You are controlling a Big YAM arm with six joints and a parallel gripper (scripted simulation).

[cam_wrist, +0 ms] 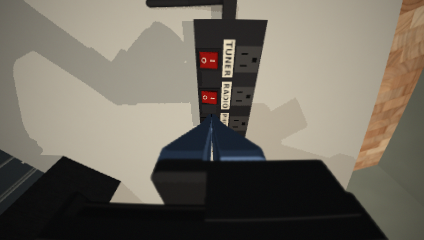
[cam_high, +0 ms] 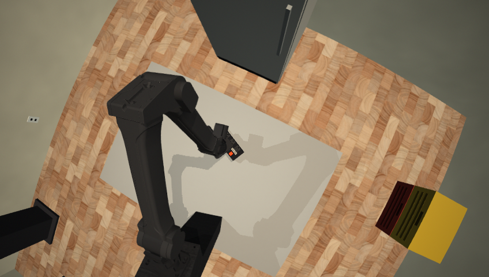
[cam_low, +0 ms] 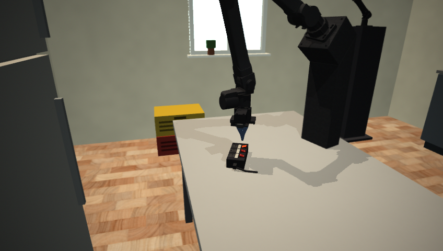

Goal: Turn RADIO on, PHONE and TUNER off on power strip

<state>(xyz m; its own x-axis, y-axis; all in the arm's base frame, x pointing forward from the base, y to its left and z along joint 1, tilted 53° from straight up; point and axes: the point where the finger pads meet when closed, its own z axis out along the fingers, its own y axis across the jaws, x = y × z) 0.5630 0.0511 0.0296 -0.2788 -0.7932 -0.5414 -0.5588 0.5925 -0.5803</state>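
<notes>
The black power strip (cam_high: pixel 237 149) (cam_low: pixel 233 156) (cam_wrist: pixel 253 41) lies flat and face up on the grey table (cam_high: pixel 240 205) (cam_low: pixel 279 202) (cam_wrist: pixel 325 60), with its cable (cam_low: pixel 247 170) at the TUNER end. In the wrist view the TUNER switch (cam_wrist: pixel 208 60) and the RADIO switch (cam_wrist: pixel 208 97) show red. The PHONE switch (cam_low: pixel 244 145) is hidden behind my fingertips in the wrist view. My gripper (cam_low: pixel 242 138) (cam_wrist: pixel 211 119) is shut on nothing and points straight down over the PHONE end of the strip. I cannot tell whether the tips touch it.
The arm's dark pedestal (cam_low: pixel 335 93) (cam_high: pixel 200 233) stands at the table's edge. A dark cabinet (cam_high: pixel 254 34) stands beyond the table's far side. A yellow and red box (cam_high: pixel 421 221) (cam_low: pixel 174 124) sits on the wooden floor off the table.
</notes>
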